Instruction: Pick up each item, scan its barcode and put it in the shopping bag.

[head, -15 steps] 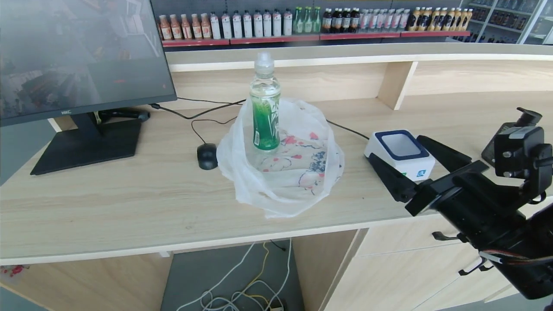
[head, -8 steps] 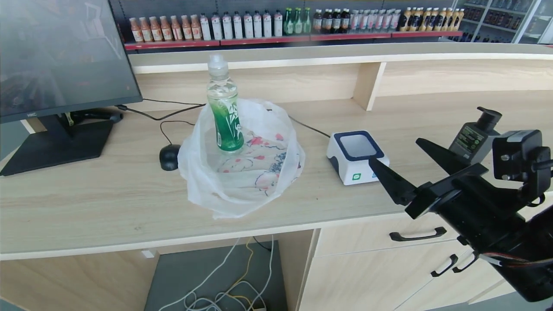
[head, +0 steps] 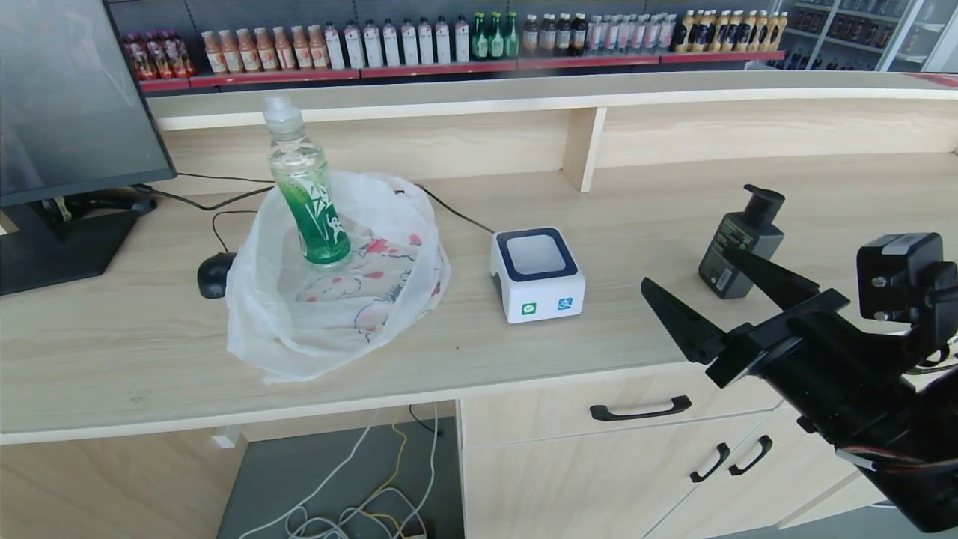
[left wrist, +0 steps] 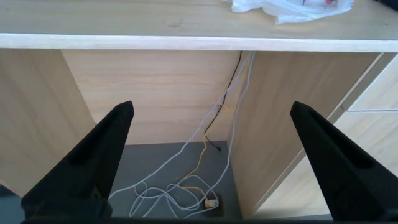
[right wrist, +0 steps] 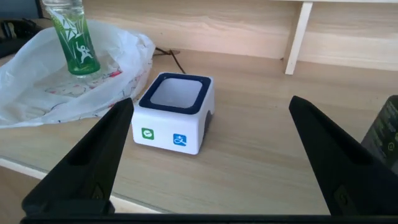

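A green-labelled drink bottle (head: 307, 202) stands upright inside the white shopping bag (head: 329, 314), which lies open on the wooden counter (head: 112, 359). To the bag's right sits the white scanner (head: 537, 273) with its blue-rimmed window facing up. Further right stands a dark pump bottle (head: 741, 243). My right gripper (head: 686, 266) is open and empty, over the counter's front edge between scanner and pump bottle. The right wrist view takes in the scanner (right wrist: 175, 112), the bottle (right wrist: 73, 37), the bag (right wrist: 37, 74) and the pump bottle (right wrist: 385, 130). My left gripper (left wrist: 211, 106) is open below the counter edge (left wrist: 124, 28).
A monitor (head: 67, 90) and a black mouse (head: 213, 273) with cables sit left of the bag. A raised wooden ledge (head: 524, 105) runs behind the counter, with a shelf of bottles (head: 449, 37) beyond. Drawers (head: 636, 412) and loose cables (left wrist: 199, 180) lie beneath.
I have moved sideways to the right, so the whole picture shifted left and the pump bottle came into view. The right gripper now stands right of the scanner instead of over it, still open.
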Controlling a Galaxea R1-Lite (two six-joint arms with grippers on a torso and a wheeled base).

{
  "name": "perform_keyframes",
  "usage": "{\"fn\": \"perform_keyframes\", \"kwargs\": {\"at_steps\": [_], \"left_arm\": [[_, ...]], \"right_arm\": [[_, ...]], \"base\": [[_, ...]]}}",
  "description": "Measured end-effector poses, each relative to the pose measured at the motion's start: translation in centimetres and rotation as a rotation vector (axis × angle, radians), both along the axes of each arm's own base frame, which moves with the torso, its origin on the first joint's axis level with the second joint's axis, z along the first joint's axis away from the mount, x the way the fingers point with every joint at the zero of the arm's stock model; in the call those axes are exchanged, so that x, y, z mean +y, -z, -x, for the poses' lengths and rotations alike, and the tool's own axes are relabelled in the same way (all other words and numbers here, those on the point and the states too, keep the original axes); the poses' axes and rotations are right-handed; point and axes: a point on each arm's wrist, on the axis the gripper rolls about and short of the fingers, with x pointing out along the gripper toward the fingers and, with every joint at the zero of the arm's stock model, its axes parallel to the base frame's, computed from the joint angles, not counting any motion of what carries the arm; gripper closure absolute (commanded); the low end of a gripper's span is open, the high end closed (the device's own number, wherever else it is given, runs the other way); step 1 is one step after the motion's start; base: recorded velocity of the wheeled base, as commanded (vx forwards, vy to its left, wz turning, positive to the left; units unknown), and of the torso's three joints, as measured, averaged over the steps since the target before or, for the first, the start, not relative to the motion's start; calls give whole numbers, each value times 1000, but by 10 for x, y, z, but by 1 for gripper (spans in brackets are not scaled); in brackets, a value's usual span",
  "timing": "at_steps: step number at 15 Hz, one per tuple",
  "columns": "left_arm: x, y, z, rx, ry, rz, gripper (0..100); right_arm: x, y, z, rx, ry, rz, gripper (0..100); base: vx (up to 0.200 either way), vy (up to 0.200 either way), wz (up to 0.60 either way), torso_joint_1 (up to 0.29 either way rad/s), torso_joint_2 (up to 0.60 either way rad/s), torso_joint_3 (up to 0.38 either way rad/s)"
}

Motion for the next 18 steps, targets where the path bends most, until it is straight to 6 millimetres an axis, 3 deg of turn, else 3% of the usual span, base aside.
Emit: {"fn": "perform_keyframes", "kwargs": {"at_steps": [7,9,12,18], "left_arm": [[0,0,0,0,-1,-1,0],[0,0,0,0,0,-1,0],[0,0,0,0,0,-1,0],[0,0,0,0,-1,0,0]], "right_arm": [[0,-1,-1,-4,0,-2,0],[1,-1,-1,-3,0,-1,0],[1,0,-1,-2,0,0,0],[-4,1,-3,3,22,2,0]], "base": [[0,-200,0,2,5,0],[0,0,0,0,0,0],[0,0,600,1,-1,1],[0,0,0,0,0,0]]}}
